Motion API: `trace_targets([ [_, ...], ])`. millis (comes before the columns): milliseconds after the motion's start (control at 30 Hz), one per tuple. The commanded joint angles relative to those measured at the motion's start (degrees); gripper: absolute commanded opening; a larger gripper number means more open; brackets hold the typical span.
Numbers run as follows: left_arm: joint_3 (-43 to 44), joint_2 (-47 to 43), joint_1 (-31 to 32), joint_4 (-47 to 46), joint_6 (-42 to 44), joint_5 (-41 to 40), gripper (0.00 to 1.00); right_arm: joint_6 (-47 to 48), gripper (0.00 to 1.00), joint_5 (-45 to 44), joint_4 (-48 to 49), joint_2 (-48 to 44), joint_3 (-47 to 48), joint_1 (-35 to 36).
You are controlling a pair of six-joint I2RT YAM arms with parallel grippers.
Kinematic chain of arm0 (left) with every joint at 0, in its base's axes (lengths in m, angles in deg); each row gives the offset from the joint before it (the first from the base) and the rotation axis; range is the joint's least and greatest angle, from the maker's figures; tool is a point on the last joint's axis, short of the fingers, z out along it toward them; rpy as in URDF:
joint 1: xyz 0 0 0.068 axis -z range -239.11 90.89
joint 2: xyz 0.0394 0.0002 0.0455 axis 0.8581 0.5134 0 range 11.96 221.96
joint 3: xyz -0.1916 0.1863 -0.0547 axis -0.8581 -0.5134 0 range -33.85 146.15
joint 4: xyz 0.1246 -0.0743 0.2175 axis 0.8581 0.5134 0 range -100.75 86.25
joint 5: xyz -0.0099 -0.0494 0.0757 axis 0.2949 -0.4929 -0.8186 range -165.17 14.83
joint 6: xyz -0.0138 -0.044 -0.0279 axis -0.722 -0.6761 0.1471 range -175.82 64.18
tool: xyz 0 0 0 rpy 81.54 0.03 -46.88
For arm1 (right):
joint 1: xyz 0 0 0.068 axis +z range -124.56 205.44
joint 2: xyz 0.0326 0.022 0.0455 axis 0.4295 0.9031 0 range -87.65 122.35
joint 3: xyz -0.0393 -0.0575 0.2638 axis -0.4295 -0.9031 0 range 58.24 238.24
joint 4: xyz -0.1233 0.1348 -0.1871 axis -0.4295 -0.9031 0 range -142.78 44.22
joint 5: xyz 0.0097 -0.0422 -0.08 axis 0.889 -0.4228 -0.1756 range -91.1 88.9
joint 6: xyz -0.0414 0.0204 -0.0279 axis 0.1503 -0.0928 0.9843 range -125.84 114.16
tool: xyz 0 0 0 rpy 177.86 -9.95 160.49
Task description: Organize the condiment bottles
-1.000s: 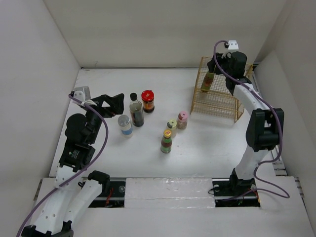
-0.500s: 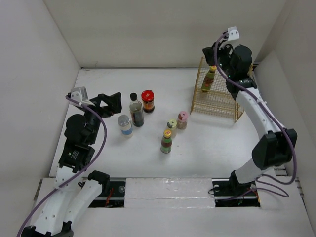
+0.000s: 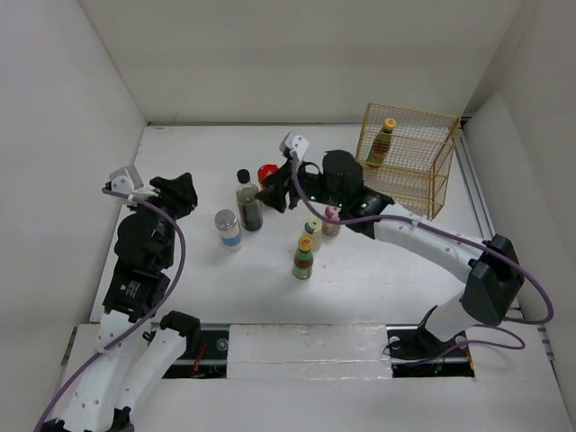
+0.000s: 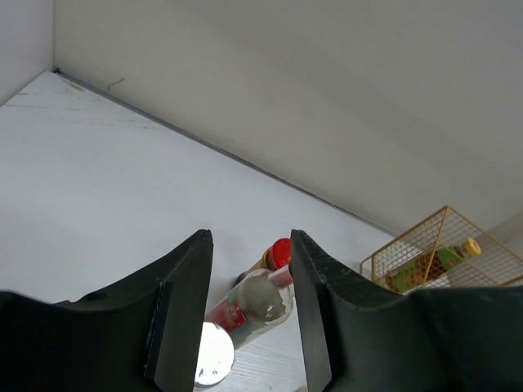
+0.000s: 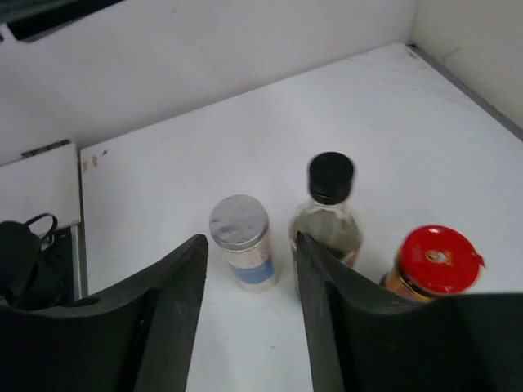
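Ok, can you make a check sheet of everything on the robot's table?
Surface: white table, no spills seen.
Job's things: one green-labelled bottle inside the gold wire basket. Standing on the table: black-capped bottle, red-lidded jar, silver-lidded jar, pink-capped shaker, yellow-capped shaker, second green-labelled bottle.
Clutter: nothing seen.
Grippers: left gripper open, empty; right gripper open, empty, near the black-capped bottle.
Cables: purple cables along both arms.
Surroundings: white walls.
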Motion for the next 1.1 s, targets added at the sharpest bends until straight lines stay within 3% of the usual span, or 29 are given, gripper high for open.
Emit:
trace_targets([
  [0,1.8,-1.4,0.2,-1.2,-0.5,-1.9,0.39,0.9,0.56,1.2,0.6,2.9,0.4,4.5],
  [67,1.8,-1.4,0.2,-1.2,-0.5,-1.2,0.45,0.9,0.59,0.5,-1.4,5.4,1.7,7.0],
  [133,1.8,-1.4,0.2,-1.2,-0.5,-1.2,0.59,0.9,0.63,0.5,-1.4,8.1,1.7,7.6],
  [233,1.8,-1.4,0.2,-1.2,-0.5,0.2,0.64,0.9,0.66,-2.3,-0.3,11.6,2.9,9.1],
  [533,1.8,-1.4,0.2,-2.3,0.0,1.4,0.67,1.5,0.69,-10.1,1.1,19.9,6.6,10.7],
  [1067,1.3,-0.8,0.2,-2.4,0.0,1.9,0.68,0.2,0.76,-12.9,12.9,27.9,9.1,13.4],
])
